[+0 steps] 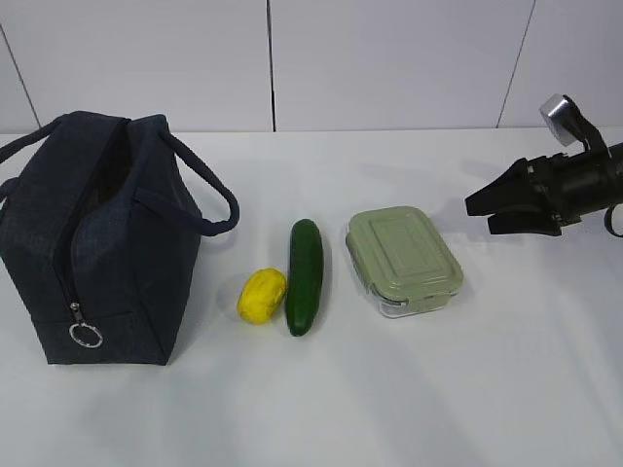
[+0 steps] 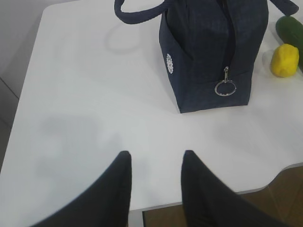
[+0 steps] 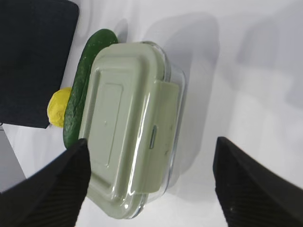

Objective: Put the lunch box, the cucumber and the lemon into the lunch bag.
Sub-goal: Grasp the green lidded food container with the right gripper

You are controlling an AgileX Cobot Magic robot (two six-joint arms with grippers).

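Nearer arm: right pincer (image 1: 479,216), jaws spread wide and empty, just right of the lunch box (image 1: 403,260).
Box axis: long side runs away from the camera, crosswise to the pincer's reach.
Left pincer (image 2: 154,165): partly apart, empty, near the lunch bag (image 2: 208,52).
Box location: on the bench (image 1: 292,409), right of the cucumber (image 1: 304,275).
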